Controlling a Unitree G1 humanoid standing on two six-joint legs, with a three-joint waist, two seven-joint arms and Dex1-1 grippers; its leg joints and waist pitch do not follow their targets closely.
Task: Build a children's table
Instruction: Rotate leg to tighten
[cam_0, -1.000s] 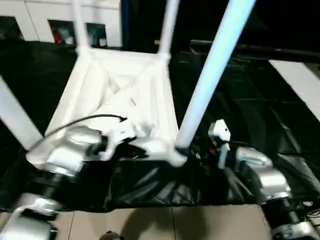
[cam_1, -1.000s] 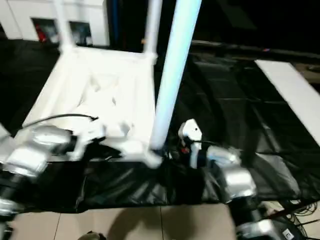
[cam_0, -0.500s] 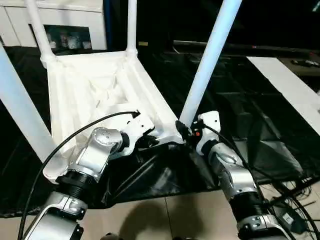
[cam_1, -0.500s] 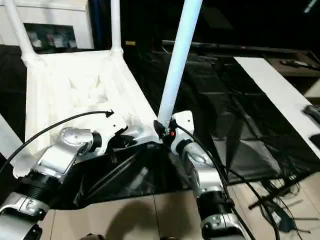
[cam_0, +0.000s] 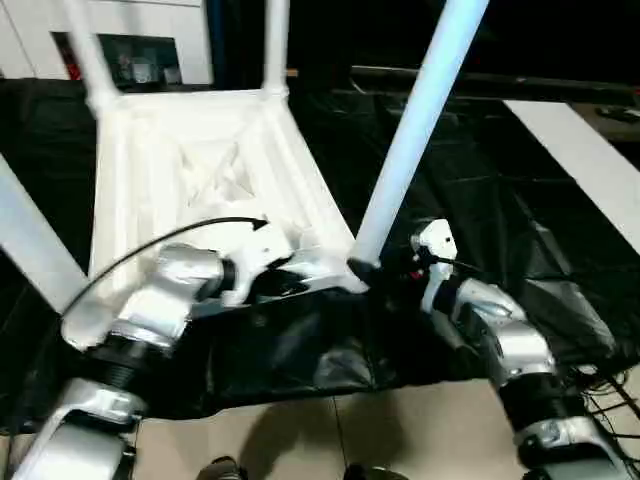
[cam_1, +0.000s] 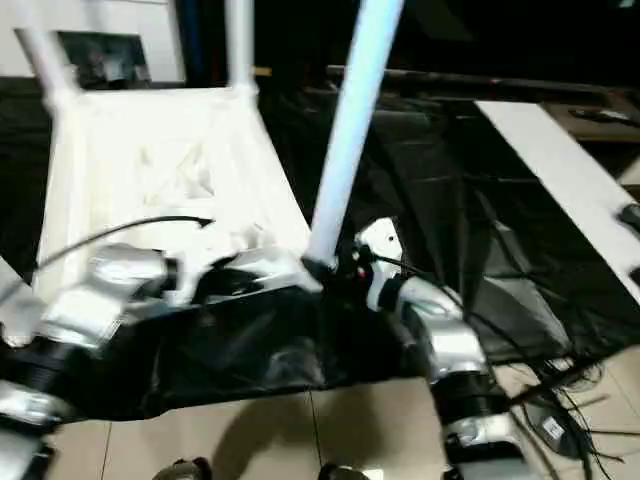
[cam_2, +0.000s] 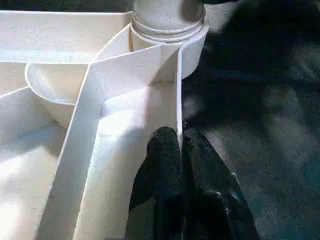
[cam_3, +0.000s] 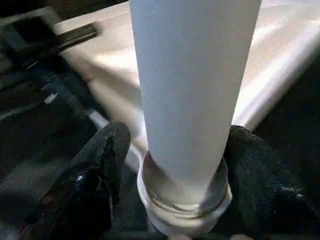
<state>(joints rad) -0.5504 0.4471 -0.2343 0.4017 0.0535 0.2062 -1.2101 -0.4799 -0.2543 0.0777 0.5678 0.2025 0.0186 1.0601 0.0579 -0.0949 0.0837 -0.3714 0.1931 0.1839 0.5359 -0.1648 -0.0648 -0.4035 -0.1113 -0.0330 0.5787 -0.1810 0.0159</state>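
1 tabletop (cam_0: 190, 170) upside down, 4 legs (cam_0: 415, 120) up

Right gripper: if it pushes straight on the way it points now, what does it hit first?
The near-right leg. It stands between the right gripper's fingers, at its base, just above the tabletop corner socket. How much gap remains is hard to judge.
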